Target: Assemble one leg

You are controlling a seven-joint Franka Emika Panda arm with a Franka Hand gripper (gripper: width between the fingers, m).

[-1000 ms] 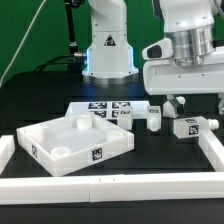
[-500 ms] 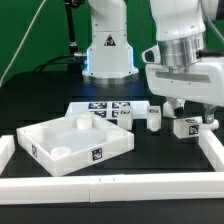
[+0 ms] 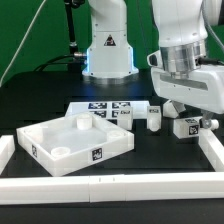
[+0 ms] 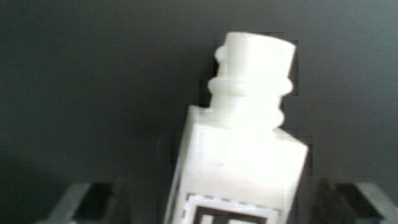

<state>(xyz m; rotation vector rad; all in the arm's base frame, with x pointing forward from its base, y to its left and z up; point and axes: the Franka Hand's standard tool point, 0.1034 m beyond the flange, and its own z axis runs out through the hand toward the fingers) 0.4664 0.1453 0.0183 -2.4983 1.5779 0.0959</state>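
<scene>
Exterior view: found the leg [image 3: 187, 127] lying on the dark worktop [image 3: 150, 165] toward the view's right, beneath the pincer [image 3: 180, 108]. Noted a second peg [image 3: 154, 118] lying flat just beside it and the white border rail [image 3: 212, 150] near; little open room on either side.

Wrist view: saw the pincer open, fingers [image 4: 80, 200] flanking the leg [image 4: 240, 130] without touching. Judged risk: an off-centre closing, skewing the leg or nudging it into the neighbour.
</scene>
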